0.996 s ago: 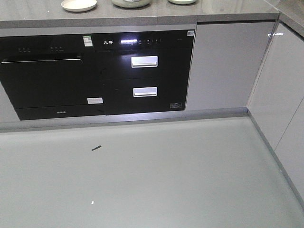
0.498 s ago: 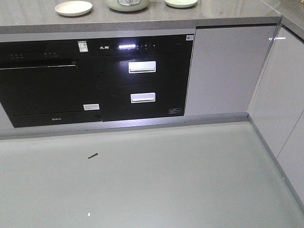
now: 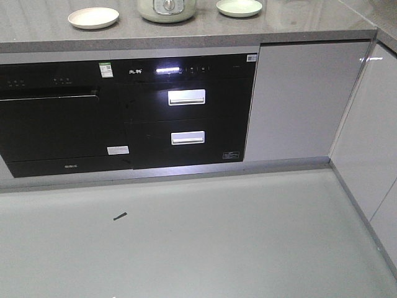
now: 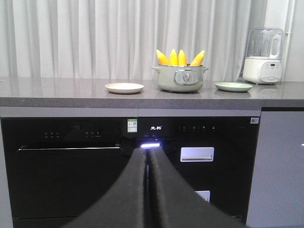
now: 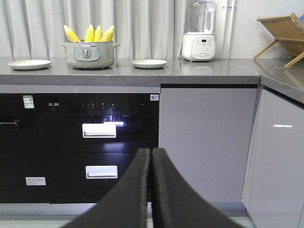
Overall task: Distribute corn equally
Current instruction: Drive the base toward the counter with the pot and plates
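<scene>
Left hand (image 4: 147, 153) closed, right hand (image 5: 151, 152) closed, corn (image 4: 174, 58) in pot (image 4: 180, 79) past counter edge (image 4: 71, 101)

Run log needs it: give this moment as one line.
corn: four bright-yellow cobs standing in grey-green pot | cream plate, pale-green plate: empty, flanking pot | left gripper: shut, empty | right gripper: shut, empty

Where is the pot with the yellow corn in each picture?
Front view: pot at the top edge, left of middle; top cut off.
Left wrist view: pot, holding corn, right of middle.
Right wrist view: pot upper left.
Shared landmark: green plate just right of it.
</scene>
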`<state>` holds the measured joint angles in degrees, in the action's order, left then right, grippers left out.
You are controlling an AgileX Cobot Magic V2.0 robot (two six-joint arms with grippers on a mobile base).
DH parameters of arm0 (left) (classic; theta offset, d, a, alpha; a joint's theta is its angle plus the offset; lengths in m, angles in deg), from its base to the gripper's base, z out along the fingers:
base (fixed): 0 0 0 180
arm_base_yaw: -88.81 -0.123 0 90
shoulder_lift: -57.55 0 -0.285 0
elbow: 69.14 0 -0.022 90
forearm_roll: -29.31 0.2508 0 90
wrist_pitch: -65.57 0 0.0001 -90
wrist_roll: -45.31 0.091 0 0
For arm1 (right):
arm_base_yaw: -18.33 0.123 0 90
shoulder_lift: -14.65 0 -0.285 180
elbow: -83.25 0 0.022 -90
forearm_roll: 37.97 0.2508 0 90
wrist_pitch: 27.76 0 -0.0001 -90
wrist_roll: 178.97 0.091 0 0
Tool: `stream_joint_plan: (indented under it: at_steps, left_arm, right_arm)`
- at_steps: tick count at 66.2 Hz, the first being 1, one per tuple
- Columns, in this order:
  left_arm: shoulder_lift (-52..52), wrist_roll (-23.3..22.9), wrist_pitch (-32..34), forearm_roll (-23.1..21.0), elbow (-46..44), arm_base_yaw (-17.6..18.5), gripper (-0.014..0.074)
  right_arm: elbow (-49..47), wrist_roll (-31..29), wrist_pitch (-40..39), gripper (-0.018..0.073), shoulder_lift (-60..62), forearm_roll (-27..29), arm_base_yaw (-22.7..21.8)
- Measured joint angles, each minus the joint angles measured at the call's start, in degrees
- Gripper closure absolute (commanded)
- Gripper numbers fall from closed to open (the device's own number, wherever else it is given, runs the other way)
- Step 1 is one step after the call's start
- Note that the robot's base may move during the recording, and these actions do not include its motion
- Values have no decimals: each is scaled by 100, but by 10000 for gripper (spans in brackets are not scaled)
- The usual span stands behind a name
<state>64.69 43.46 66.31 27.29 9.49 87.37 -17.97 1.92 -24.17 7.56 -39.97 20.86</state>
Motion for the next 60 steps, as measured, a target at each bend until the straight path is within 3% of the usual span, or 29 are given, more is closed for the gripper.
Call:
stream_joint_plan:
  at_steps: [60]
  left_arm:
    - [0, 0, 0, 0, 0, 0, 603]
  right_arm:
    - [0, 0, 0, 565, 0, 0, 0]
